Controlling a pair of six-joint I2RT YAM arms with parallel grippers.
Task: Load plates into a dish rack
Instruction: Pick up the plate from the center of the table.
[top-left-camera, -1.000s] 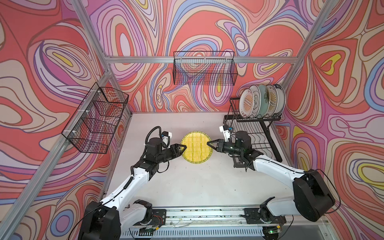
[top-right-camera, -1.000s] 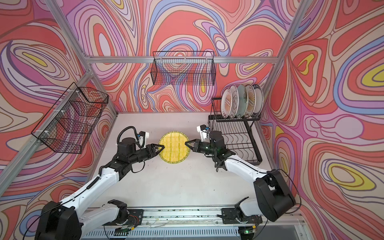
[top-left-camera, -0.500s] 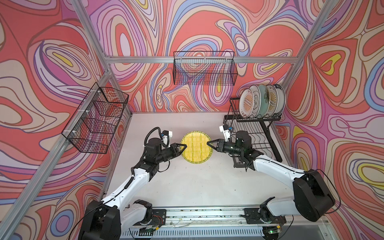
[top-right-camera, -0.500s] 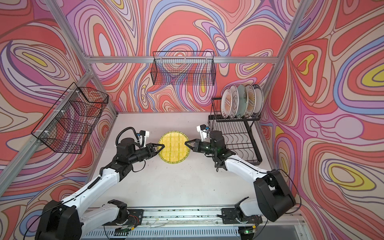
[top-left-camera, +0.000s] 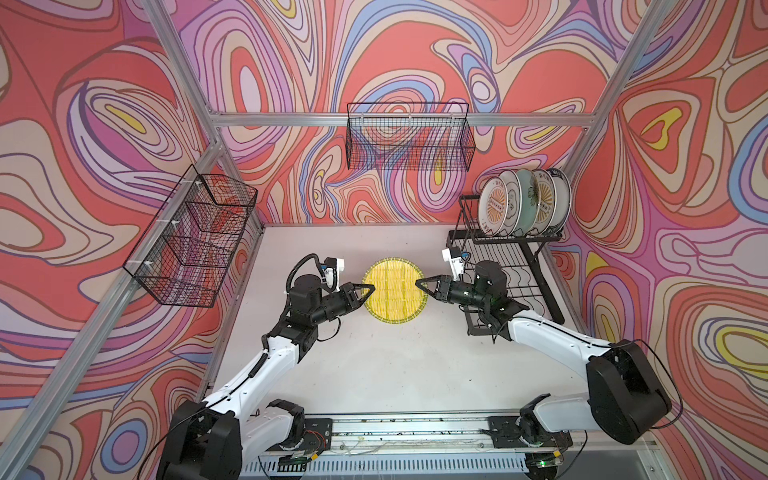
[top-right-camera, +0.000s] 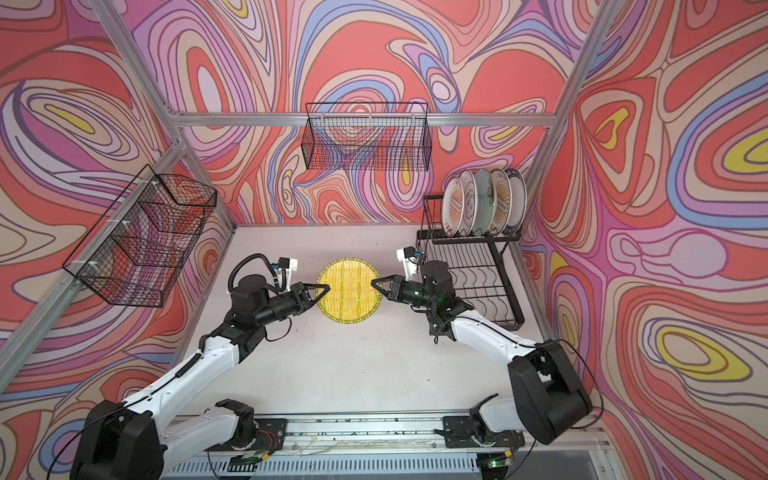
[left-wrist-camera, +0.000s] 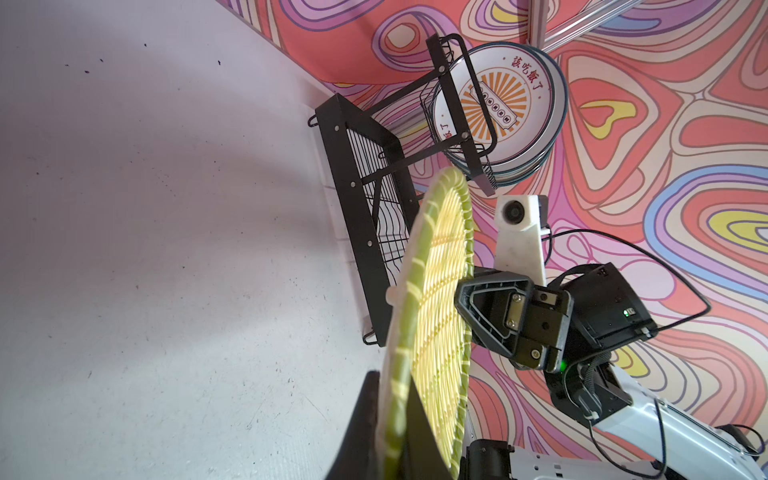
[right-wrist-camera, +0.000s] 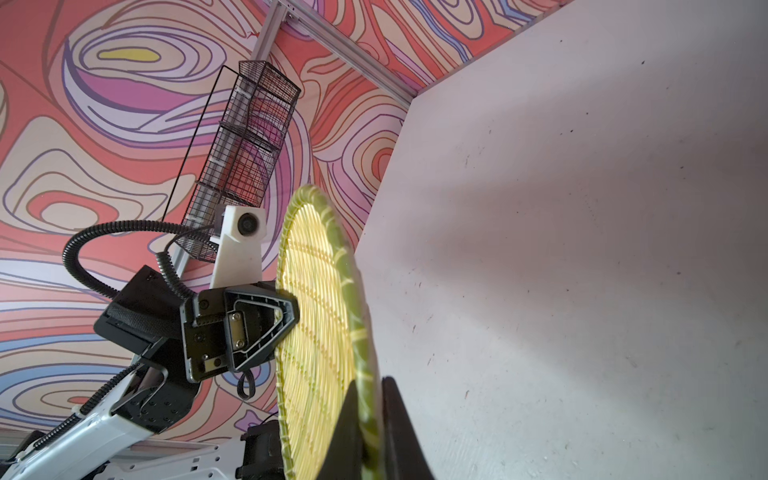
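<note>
The yellow striped plate (top-left-camera: 395, 295) (top-right-camera: 349, 295) hangs face-up above the table, held at both sides. My left gripper (top-left-camera: 368, 291) (left-wrist-camera: 392, 395) is shut on its left green rim, my right gripper (top-left-camera: 420, 284) (right-wrist-camera: 368, 390) on its right rim. In the wrist views the plate (left-wrist-camera: 436, 316) (right-wrist-camera: 320, 332) stands edge-on between the dark fingers. The black dish rack (top-left-camera: 515, 240) (top-right-camera: 473, 240) (left-wrist-camera: 365, 208) stands at the right, just behind my right arm. Several plates (top-left-camera: 496, 205) stand upright on its raised upper tier, an orange-sunburst one in front. Its lower tier holds nothing.
A black mesh basket (top-left-camera: 195, 241) hangs on the left wall and another mesh basket (top-left-camera: 409, 139) on the back wall. Patterned walls close in the table on three sides. The arms' base rail (top-left-camera: 395, 432) runs along the front edge.
My left gripper has closed from open onto the plate's left rim. The right gripper kept its grip, and the plate has stayed in place.
</note>
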